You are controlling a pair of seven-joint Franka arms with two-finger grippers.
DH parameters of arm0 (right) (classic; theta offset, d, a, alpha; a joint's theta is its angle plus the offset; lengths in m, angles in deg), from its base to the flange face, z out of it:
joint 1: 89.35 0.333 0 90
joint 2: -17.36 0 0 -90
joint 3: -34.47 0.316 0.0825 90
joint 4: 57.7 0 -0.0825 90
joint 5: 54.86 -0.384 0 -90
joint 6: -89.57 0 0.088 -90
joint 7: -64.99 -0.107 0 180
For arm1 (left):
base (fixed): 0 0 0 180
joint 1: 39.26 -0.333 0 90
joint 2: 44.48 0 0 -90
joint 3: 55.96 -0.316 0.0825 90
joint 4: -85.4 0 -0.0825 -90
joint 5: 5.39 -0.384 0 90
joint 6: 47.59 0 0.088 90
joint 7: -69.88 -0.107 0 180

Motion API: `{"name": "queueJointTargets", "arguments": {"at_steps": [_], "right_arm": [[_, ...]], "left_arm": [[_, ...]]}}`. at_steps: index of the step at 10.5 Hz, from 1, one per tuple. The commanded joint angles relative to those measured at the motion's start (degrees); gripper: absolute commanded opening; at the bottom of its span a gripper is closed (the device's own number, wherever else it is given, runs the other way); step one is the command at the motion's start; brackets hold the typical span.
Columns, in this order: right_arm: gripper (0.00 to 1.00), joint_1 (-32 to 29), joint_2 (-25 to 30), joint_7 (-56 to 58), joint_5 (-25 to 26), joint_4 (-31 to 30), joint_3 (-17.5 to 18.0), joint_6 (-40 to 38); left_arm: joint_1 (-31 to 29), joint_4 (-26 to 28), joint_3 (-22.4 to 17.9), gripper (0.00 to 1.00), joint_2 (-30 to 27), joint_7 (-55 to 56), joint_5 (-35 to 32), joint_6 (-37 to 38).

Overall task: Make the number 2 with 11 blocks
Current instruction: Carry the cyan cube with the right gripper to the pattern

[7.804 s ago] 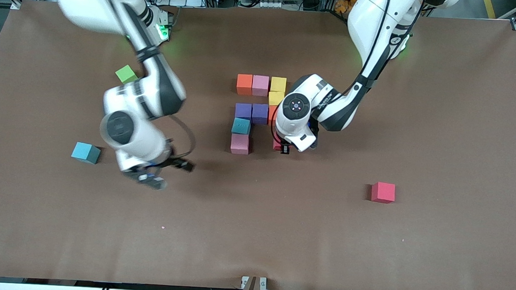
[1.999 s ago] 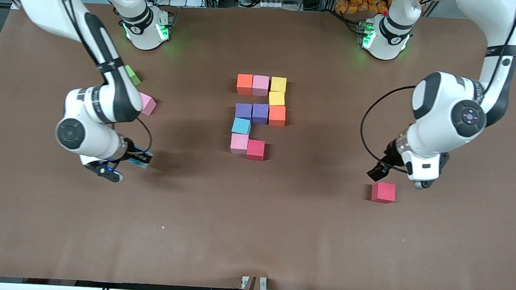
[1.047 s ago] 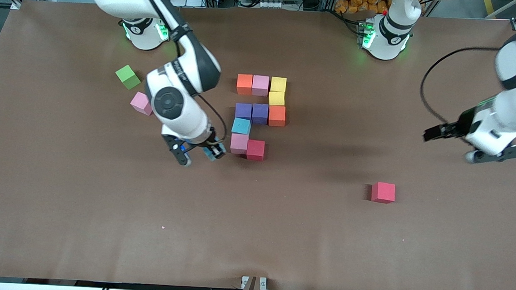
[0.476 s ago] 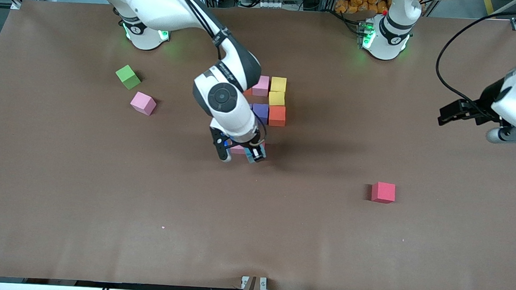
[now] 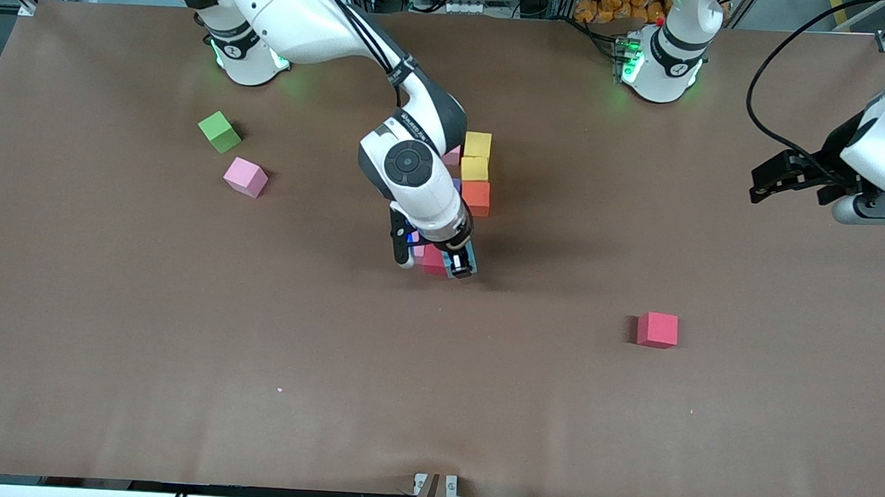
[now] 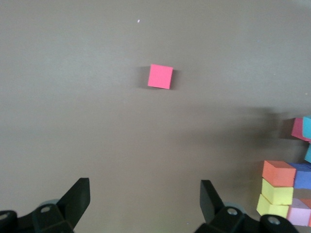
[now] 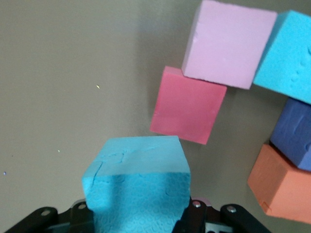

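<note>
My right gripper (image 5: 460,264) is shut on a light blue block (image 7: 138,189) and holds it low over the table, just beside the red block (image 7: 188,106) in the figure's row closest to the front camera, on the side toward the left arm's end. That row's pink block (image 7: 228,42) touches the red one. The right arm hides much of the number 2; two yellow blocks (image 5: 476,155) and an orange block (image 5: 475,197) show. My left gripper (image 5: 764,186) hangs open and holds nothing above the left arm's end of the table.
A loose red cube (image 5: 657,329) lies nearer the front camera toward the left arm's end. A loose pink cube (image 5: 245,177) and a green cube (image 5: 219,131) lie toward the right arm's end.
My right arm has carried the light blue block from its own end of the table to the figure's nearest row, beside the red one. The left arm has drawn back a long way.
</note>
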Motion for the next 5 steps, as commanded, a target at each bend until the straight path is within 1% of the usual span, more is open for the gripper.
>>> {"name": "queueJointTargets", "arguments": {"at_steps": [1,2,5], "right_arm": [[0.18,1.92,-3.51,-5.76,-0.42,5.32,-0.41,-0.30],[0.18,2.28,-4.48,-6.74,-0.42,6.65,-0.41,-0.30],[0.18,2.81,-5.80,-10.15,-0.34,6.75,-0.41,-0.65]], "left_arm": [[-0.53,-0.12,1.73,1.00,-0.32,0.13,-2.21,0.45],[-0.53,-0.12,1.73,1.00,-0.49,0.04,-1.86,0.36],[-0.61,-0.21,1.73,1.00,-0.85,0.22,-1.41,0.45]]}}
